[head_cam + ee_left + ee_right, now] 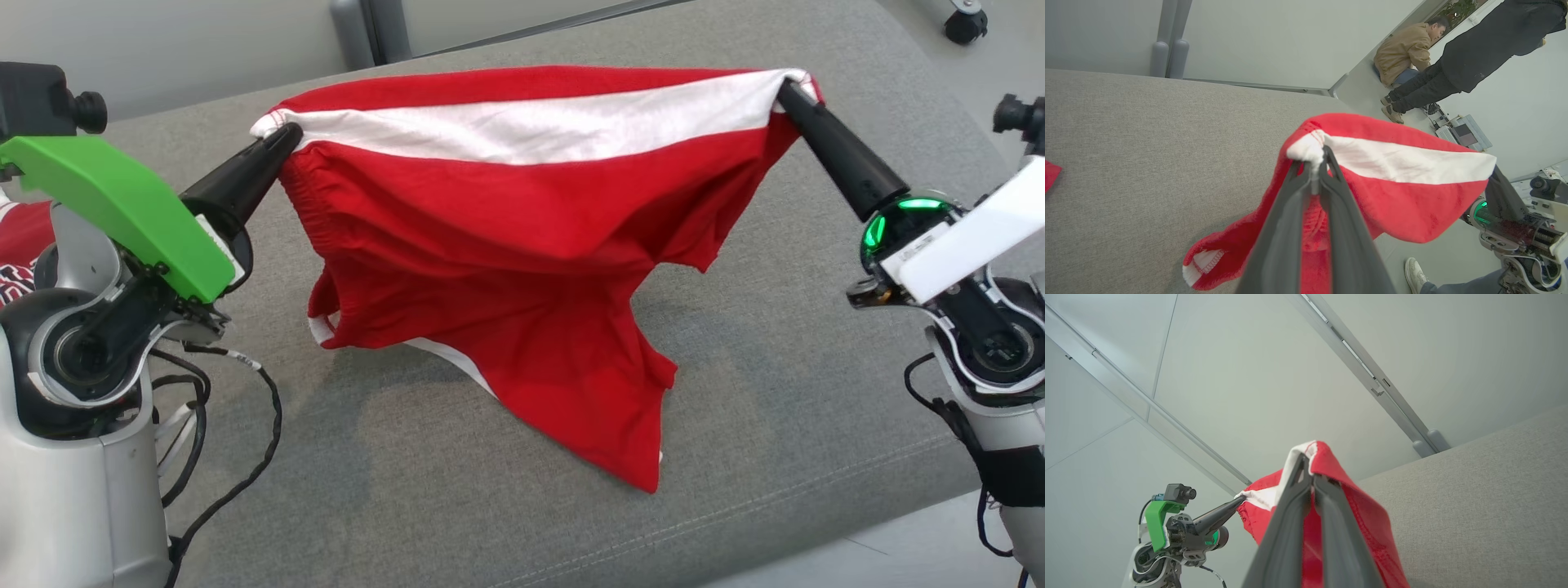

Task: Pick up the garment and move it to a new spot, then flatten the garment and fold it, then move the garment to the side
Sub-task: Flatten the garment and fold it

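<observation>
grey upholstered surface (800,408) below both arms. red garment (506,269) with a white band hangs stretched between the two sets of jaws, its middle sagging below them; whether the lowest corner touches the surface cannot be told. left gripper (287,137) closed on one white-edged corner, right gripper (790,90) closed on the opposite corner, little cloth showing past either set of tips. risks, as judged: both pinches look shallow, so more outward pull could slip a corner free and drop that side. lowering unevenly would likely tuck the slack under and bunch it. a person in dark clothes (1478,49) stands beyond the right jaws; a wide swing could come close.
</observation>
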